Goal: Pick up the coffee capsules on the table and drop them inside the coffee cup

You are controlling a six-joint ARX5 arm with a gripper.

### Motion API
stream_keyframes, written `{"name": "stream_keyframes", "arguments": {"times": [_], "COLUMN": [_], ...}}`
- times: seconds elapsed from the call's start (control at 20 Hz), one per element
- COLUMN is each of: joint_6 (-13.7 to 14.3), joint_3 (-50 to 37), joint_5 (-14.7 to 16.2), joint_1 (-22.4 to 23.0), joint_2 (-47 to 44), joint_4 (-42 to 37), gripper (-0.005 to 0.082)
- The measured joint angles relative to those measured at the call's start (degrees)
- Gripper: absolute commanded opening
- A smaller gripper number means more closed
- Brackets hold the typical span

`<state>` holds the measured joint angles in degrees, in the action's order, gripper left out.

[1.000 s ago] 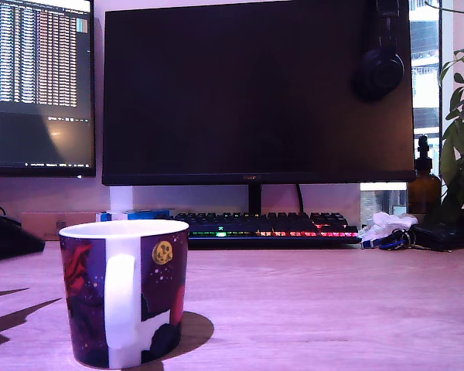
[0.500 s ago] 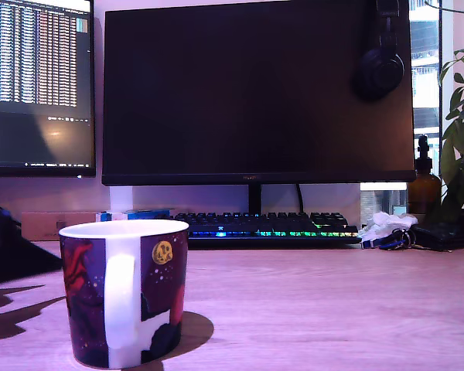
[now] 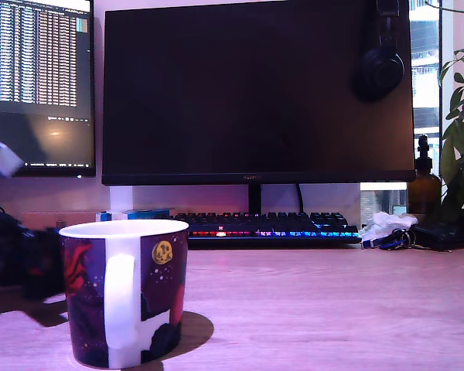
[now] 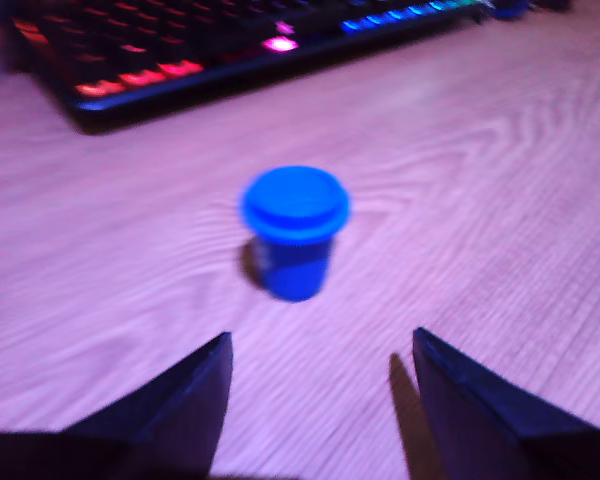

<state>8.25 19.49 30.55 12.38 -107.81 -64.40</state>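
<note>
A blue coffee capsule point(image 4: 294, 230) stands upright on the light wood table point(image 4: 500, 180), wide rim up, blurred in the wrist view. My gripper point(image 4: 321, 333) is open and a short way from it, with one dark finger point(image 4: 180, 400) on each side and nothing between them. The capsule does not show in the exterior view. There the coffee cup point(image 3: 124, 290), dark purple with red swirls, a gold moon and a white handle, stands close to the camera at the exterior view's left. The dark arm point(image 3: 15, 259) reaches in from the left edge, behind the cup and partly hidden by it.
A backlit keyboard point(image 3: 267, 226) lies under the big dark monitor point(image 3: 255, 93), just beyond the capsule in the wrist view point(image 4: 180, 50). Keys and crumpled paper point(image 3: 387, 230), a brown bottle point(image 3: 424, 185) and a plant point(image 3: 460, 131) crowd the exterior view's right.
The arm has come in from the exterior view's left edge towards the cup, and its shadow on the table has shifted. The keyboard's light colours have changed. The cup has stayed put.
</note>
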Motion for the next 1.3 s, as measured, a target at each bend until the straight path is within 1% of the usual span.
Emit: {"name": "stream_keyframes", "arguments": {"times": [0.2,0.25,0.45,0.7,0.8,0.9,1.1,1.3], "joint_6": [0.2,1.0,1.8,1.8,2.3,2.4,2.4,2.4], "joint_3": [0.9,1.2,1.8,1.9,2.2,3.7,7.6,8.4], "joint_5": [0.0,0.0,0.0,-0.6,-1.1,-1.1,-1.1,-1.0], "joint_1": [0.0,0.0,0.0,0.0,0.0,0.0,0.0,0.0], "joint_2": [-0.1,-0.1,-0.1,-0.1,-0.1,-0.1,-1.4,-2.2], "joint_4": [0.2,0.7,2.0,2.3,2.8,4.5,5.0,5.7], "gripper": [0.0515,0.0515,0.0515,0.0515,0.0515,0.0515,0.0515,0.0515]}}
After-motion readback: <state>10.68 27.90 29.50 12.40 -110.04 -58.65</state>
